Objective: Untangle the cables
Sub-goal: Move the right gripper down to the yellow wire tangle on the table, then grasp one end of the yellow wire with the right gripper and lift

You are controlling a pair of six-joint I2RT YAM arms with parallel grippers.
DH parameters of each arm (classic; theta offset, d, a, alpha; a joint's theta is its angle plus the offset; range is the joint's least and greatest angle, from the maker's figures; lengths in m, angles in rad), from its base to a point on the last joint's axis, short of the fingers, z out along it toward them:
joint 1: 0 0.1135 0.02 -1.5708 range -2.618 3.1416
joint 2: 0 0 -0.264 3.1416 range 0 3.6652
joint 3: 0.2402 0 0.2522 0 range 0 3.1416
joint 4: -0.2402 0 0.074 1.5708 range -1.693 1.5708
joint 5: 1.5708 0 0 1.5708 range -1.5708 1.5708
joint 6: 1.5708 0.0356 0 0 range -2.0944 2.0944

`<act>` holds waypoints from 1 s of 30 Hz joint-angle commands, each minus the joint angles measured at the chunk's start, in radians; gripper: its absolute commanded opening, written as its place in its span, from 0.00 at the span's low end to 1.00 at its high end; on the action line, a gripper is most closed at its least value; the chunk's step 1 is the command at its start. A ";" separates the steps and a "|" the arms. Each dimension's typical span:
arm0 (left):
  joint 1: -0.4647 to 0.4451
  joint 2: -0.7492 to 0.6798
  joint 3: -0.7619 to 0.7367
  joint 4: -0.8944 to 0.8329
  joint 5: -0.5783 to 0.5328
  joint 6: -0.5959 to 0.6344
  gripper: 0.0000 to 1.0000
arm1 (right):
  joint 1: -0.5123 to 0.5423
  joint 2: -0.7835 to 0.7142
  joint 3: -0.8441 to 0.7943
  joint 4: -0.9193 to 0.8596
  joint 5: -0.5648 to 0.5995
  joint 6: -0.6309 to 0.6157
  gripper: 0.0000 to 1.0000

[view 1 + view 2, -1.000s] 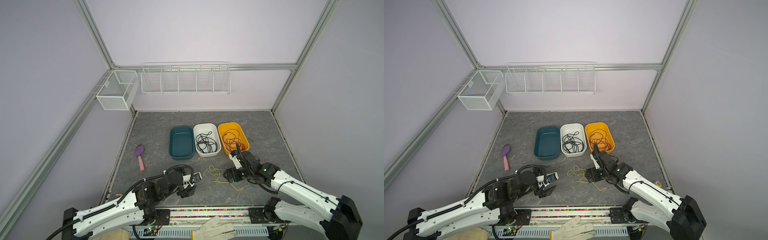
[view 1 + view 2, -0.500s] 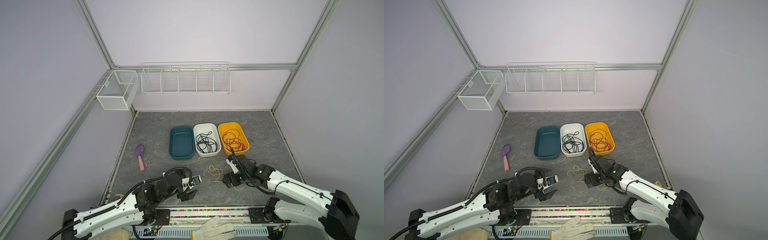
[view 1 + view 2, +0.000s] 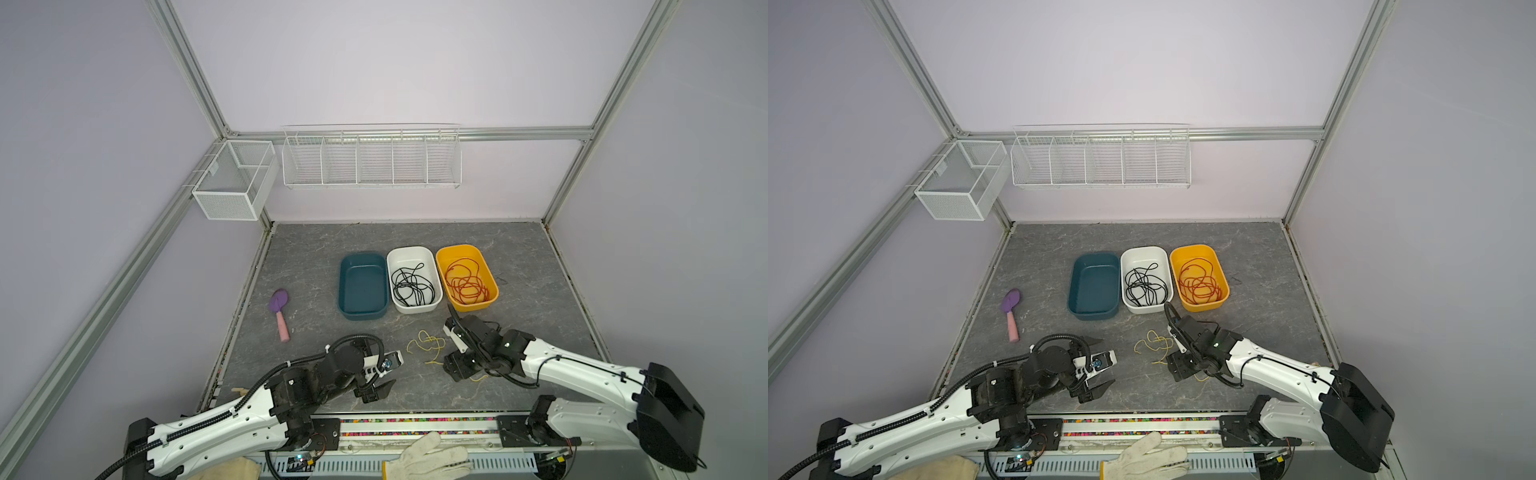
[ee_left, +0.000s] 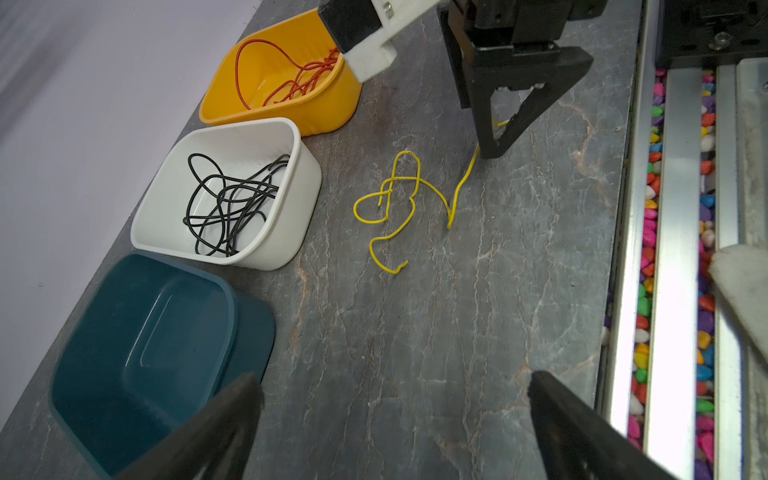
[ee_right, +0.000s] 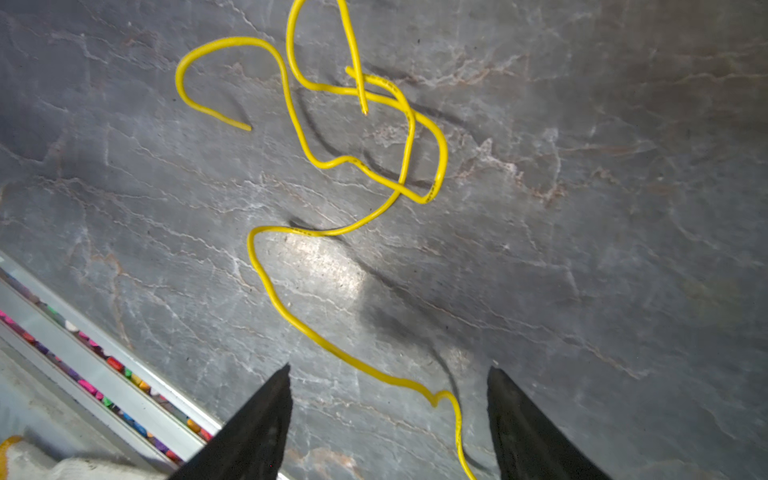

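**CABLES AND CLAWS: TABLE STOCK**

Yellow cable: loose on the grey table, looped over itself near the front edge, with one length running between the fingers of the right claw.
Right claw: low over the table, fingers apart on either side of that length, not pinching it.
Left claw: spread wide, gripping nothing, apart from the yellow cable.
Black cable: coiled in the white bin.
Red cable: coiled in the orange bin.
Teal bin: just beside the white bin, to its left in both top views.
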State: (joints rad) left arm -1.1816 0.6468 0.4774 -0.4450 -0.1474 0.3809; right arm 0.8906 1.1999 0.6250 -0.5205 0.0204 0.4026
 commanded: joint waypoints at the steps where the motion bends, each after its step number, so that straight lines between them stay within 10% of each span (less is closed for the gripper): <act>1: 0.005 -0.007 -0.012 0.009 0.022 -0.008 1.00 | 0.017 0.035 -0.005 0.026 0.026 -0.020 0.74; 8: 0.005 -0.015 -0.016 0.008 0.026 -0.007 1.00 | 0.047 0.099 0.018 0.043 0.055 -0.028 0.67; 24: 0.004 -0.037 -0.017 -0.001 0.022 -0.006 0.99 | 0.100 0.147 0.086 -0.017 0.096 -0.047 0.07; 30: 0.005 -0.053 -0.020 -0.001 0.020 -0.005 0.99 | 0.101 0.070 0.105 -0.060 0.054 -0.061 0.07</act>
State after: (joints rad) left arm -1.1816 0.6056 0.4709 -0.4446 -0.1333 0.3775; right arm 0.9844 1.3113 0.7029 -0.5350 0.0940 0.3584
